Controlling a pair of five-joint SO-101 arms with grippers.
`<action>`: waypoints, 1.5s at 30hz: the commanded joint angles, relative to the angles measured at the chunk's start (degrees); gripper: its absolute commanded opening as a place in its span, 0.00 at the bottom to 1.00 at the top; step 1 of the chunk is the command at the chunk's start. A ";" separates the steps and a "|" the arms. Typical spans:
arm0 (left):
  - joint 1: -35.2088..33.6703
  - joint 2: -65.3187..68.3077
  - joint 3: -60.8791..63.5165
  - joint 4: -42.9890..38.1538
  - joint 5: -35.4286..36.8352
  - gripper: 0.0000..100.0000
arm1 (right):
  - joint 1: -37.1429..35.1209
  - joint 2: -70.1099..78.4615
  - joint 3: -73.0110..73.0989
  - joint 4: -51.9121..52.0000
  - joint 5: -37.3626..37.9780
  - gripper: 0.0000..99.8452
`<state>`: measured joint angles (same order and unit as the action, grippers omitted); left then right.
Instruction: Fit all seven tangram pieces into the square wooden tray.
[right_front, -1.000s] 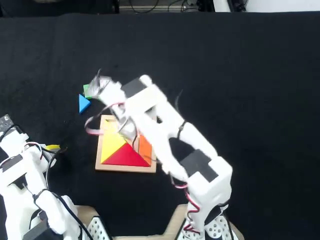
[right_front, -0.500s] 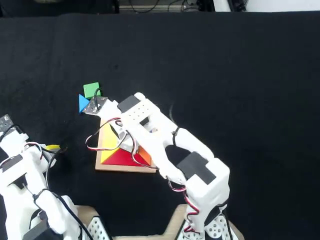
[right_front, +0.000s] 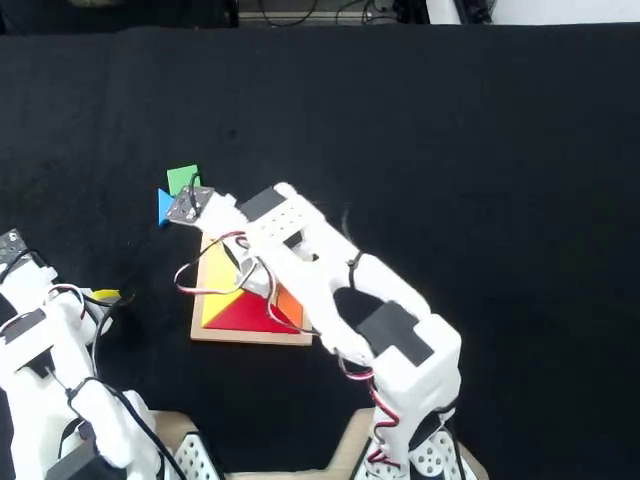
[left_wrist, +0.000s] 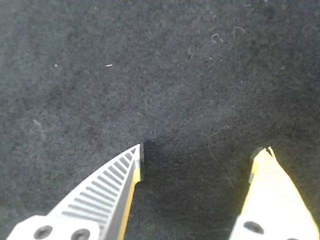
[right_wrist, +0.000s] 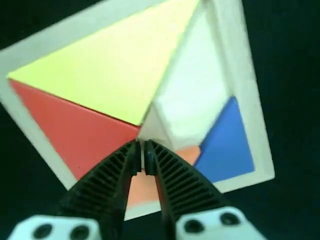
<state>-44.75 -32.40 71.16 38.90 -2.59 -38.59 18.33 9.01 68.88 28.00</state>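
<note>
Wide black cloth table (right_front: 480, 180) across the whole scene, with cables (right_front: 340, 10) strung along its far edge. On the open cloth, just off the tray's far corner, sit a small green square piece (right_front: 183, 179) and a small blue triangle piece (right_front: 165, 207), close beside each other and both outside the tray.

Now the square wooden tray (right_front: 250, 338) itself, lying flat on the near side of the table with the right arm (right_front: 330, 270) stretched over it. In the tray: a large yellow triangle (right_wrist: 110, 70) and a large red triangle (right_wrist: 75, 140), laid edge to edge and meeting at the middle. An orange piece (right_wrist: 187, 154) lies next to them, partly under the fingers, and a blue triangle (right_wrist: 227, 145) is tucked against the rim at one corner. Between yellow and blue there is a pale patch of bare tray floor (right_wrist: 195, 95).

The right gripper (right_wrist: 141, 150) hangs over the tray's centre, fingers pressed together, nothing seen between them. I can't tell whether the tips touch the pieces.

Over at the table's near left corner, the left gripper (left_wrist: 200, 150) hovers above bare cloth, fingers spread well apart and empty.
</note>
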 joint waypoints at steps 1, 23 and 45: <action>0.04 -1.23 -0.48 -0.79 0.09 0.34 | 2.37 -2.24 -1.45 -0.18 0.00 0.02; 0.04 -1.23 -0.48 -0.79 0.09 0.34 | 0.26 15.16 -18.07 4.92 0.00 0.02; 0.04 -1.23 -0.48 -0.70 0.09 0.34 | 6.59 17.19 -30.81 12.13 0.44 0.02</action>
<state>-44.75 -32.40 71.16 38.90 -2.59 -33.93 36.18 -18.42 80.57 28.09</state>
